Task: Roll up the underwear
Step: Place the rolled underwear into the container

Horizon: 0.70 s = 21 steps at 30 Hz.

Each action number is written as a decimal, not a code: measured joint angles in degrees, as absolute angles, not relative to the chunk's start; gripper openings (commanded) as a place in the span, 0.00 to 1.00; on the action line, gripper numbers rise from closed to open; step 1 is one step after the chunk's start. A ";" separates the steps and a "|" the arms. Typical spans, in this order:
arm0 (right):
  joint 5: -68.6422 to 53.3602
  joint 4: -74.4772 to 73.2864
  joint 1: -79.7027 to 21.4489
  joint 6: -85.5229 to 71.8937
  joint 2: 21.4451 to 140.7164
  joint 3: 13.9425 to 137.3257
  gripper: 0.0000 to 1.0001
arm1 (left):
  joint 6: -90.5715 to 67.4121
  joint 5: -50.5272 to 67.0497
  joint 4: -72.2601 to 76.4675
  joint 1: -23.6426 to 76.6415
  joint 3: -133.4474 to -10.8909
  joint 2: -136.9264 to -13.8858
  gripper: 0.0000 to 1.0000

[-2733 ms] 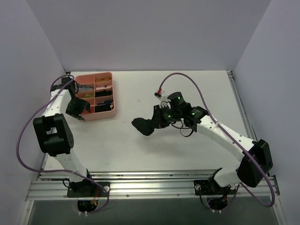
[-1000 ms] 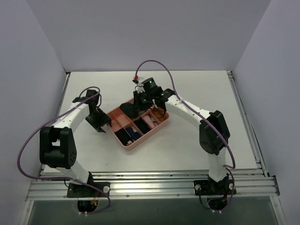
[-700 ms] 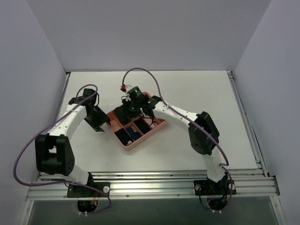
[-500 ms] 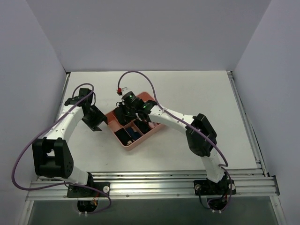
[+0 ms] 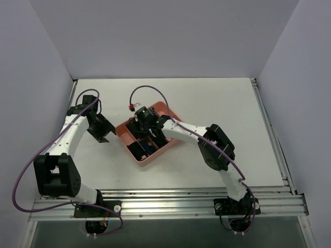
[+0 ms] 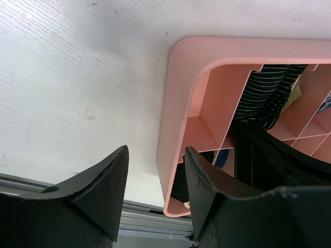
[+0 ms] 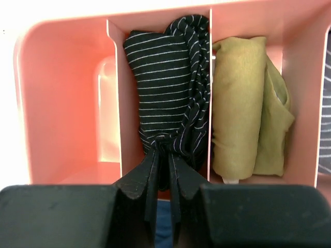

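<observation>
The underwear (image 7: 165, 77) is a rolled black garment with thin pale stripes, lying in a compartment of the pink divided tray (image 7: 31, 62). My right gripper (image 7: 165, 151) is shut on its near end, and from above that gripper (image 5: 142, 121) hangs over the tray's (image 5: 125, 144) far-left part and hides the garment. My left gripper (image 5: 101, 133) stands just left of the tray. In its own view the left gripper (image 6: 156, 155) is open, the tray's corner wall (image 6: 170, 129) showing beyond the gap, untouched.
A rolled olive-green garment (image 7: 248, 103) fills the compartment to the right of the underwear, and the one to the left (image 7: 67, 93) is bare. Dark and blue items (image 5: 146, 149) sit in the tray's near compartments. The table's front rail (image 6: 139, 217) lies well in front of the left gripper.
The right gripper has carried the underwear leftwards over the tray and down into a compartment. The left gripper has moved right and closed a little.
</observation>
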<state>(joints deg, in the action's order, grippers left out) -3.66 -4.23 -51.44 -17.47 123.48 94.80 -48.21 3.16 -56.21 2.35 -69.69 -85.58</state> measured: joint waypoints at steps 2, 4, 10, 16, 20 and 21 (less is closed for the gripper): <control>-5.06 -3.75 -50.98 -16.80 123.48 94.59 0.00 | -48.18 3.16 -56.21 2.22 -69.67 -85.47 0.55; -7.14 -3.73 -50.26 -16.05 123.52 94.59 0.00 | -48.21 3.09 -56.21 2.13 -69.56 -85.30 0.55; -11.57 -5.08 -48.95 -14.00 125.47 96.95 0.03 | -48.21 3.09 -56.38 1.76 -68.58 -85.06 0.55; -14.09 -10.63 -48.51 -12.36 127.09 101.38 0.24 | -48.21 3.09 -56.51 0.78 -68.23 -83.83 0.56; -15.84 -13.17 -47.92 -12.16 127.00 102.80 0.32 | -48.18 3.07 -56.47 0.67 -68.23 -82.52 0.56; -16.16 -14.00 -47.66 -12.19 126.98 103.24 0.32 | -48.18 3.09 -56.45 0.64 -68.25 -82.50 0.56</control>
